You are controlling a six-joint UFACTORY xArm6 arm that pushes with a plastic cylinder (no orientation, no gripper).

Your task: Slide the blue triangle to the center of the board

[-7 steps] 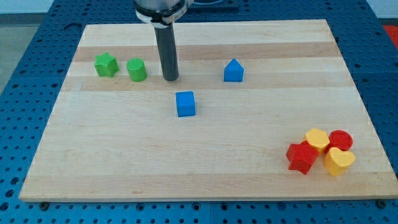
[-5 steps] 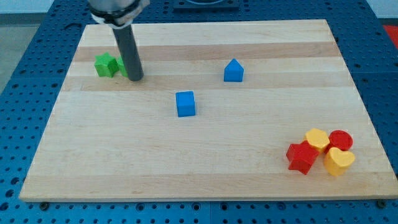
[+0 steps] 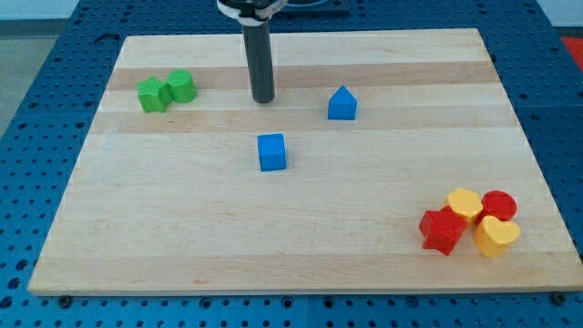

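Far left: green star [image 3: 152, 94] and green cylinder [image 3: 181, 86] now touching, cylinder nudged up-left since earlier. My tip [image 3: 263, 99] has come back rightward; no fingers, just a bare rod. Blue triangle [image 3: 342, 103] lies to its right, near, above the worktop [image 3: 301, 246] center. Blue cube [image 3: 271, 151] below.

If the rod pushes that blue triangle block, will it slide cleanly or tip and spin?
The blue triangle block sits flat on the smooth wooden board, so it probably slides, not tips. It looks small and light. An off-centre push from my tip, now at its left, may spin it.
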